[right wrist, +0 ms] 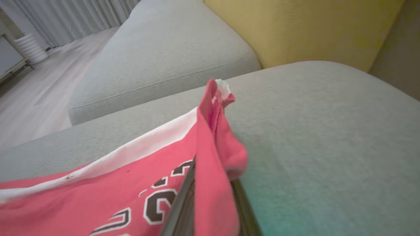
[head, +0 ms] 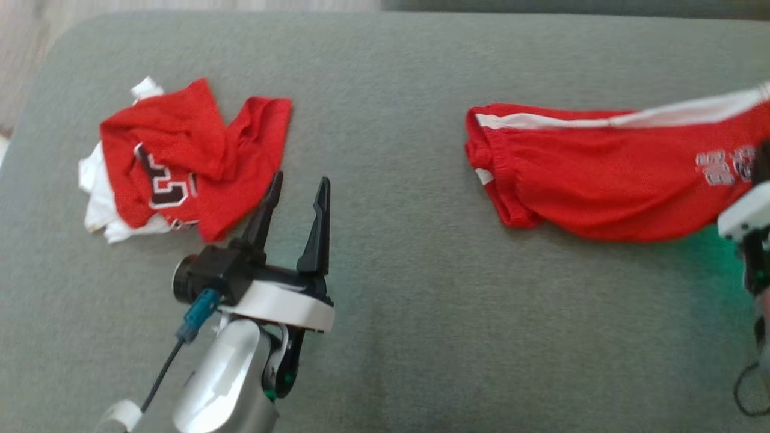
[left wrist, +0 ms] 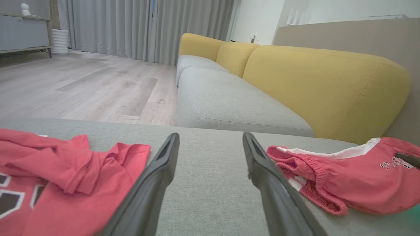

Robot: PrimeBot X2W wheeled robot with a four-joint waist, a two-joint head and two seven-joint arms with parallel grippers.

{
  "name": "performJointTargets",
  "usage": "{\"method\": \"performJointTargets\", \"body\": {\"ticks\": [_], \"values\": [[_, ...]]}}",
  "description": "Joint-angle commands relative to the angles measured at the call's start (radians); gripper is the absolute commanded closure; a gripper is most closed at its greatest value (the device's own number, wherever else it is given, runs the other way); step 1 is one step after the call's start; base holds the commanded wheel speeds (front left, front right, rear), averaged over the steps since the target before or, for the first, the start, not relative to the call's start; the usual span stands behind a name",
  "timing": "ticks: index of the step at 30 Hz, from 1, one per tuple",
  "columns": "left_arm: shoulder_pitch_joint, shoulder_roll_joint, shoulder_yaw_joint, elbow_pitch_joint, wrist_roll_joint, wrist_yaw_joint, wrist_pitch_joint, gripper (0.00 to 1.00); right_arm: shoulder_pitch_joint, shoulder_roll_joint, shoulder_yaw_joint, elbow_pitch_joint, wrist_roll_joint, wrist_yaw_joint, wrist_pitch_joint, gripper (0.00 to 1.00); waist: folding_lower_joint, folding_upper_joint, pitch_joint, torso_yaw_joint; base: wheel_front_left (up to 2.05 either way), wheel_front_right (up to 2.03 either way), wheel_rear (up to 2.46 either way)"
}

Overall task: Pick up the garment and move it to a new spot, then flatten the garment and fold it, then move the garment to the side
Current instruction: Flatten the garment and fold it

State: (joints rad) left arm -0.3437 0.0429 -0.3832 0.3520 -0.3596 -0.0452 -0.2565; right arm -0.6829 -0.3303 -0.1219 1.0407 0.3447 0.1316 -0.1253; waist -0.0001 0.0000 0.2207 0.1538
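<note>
From the head camera, a grey cushion (head: 409, 300) carries two heaps of clothing well apart. At the left lies a crumpled red jersey (head: 180, 162) with dark numerals, on top of a white garment (head: 99, 204). The left end effector (head: 301, 180) hovers just beside the jersey's lower right edge, its two dark fingers spread and holding nothing. At the right the red shorts (head: 601, 174), with a white side stripe, stretch from their elastic waistband on the cushion to the frame's right edge. There the right end effector (head: 759, 174) meets the cloth, blurred.

The left wrist camera looks along the spread fingers of the left end effector (left wrist: 210, 136) over bare cushion. The jersey (left wrist: 65, 170) is to one side and the shorts (left wrist: 344, 177) to the other. Beyond stand a grey sofa seat (left wrist: 223, 101), a yellow backrest (left wrist: 311, 88), a wooden floor (left wrist: 82, 88) and grey curtains (left wrist: 131, 26).

In the right wrist camera, the right end effector (right wrist: 213, 173) is pressed together, pinching a fold of the shorts (right wrist: 115, 186). A corner of the cloth pokes up past the fingertips.
</note>
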Motion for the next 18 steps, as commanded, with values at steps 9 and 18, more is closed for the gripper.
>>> {"method": "performJointTargets", "body": {"ticks": [9,18], "values": [[0.015,0.007,0.037,-0.032,0.017,-0.006,-0.005,0.0,0.048,0.029,-0.04,-0.047,0.01,-0.001,-0.058,1.0,0.0001,0.0,-0.057,-0.067,0.0,0.0,0.0],[0.034,0.007,0.043,-0.019,0.028,-0.011,-0.005,0.0,0.033,0.075,-0.035,-0.075,-0.013,-0.001,-0.09,1.0,0.0001,0.0,-0.093,-0.042,0.0,0.0,0.0]]}}
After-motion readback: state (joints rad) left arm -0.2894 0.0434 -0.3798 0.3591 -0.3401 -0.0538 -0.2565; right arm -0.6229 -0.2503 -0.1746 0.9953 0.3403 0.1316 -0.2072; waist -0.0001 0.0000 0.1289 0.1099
